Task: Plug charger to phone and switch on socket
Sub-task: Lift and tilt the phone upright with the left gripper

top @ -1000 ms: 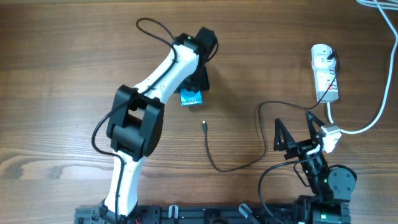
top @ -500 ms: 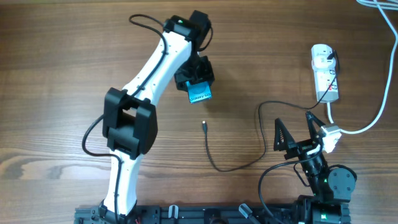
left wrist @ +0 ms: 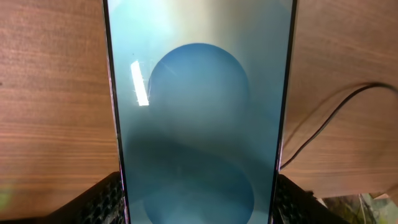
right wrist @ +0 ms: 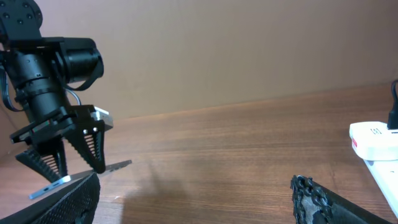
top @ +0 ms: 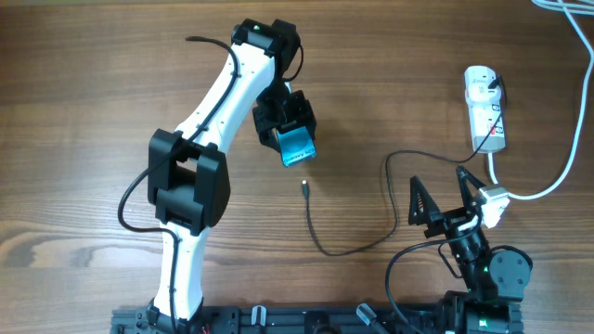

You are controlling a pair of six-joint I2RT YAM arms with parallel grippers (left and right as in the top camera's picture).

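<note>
The left arm has swung round, and the phone (top: pixel 299 151) sits a touch nearer the tip of the charger (top: pixel 305 187) lying on the table! The left gripper (top: pixel 291 134) clamps the phone's edges. Its wrist camera shows teal screen with table on both sides; the right wrist view catches it side-on, a tilted sliver. The right gripper (top: pixel 444 197) hangs wide open and empty, with the socket (top: pixel 484 111) beyond it.

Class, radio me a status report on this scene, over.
Left gripper shut on phone. Right gripper open, empty. Charger tip loose on table, unplugged. Nothing between phone and tip.
</note>
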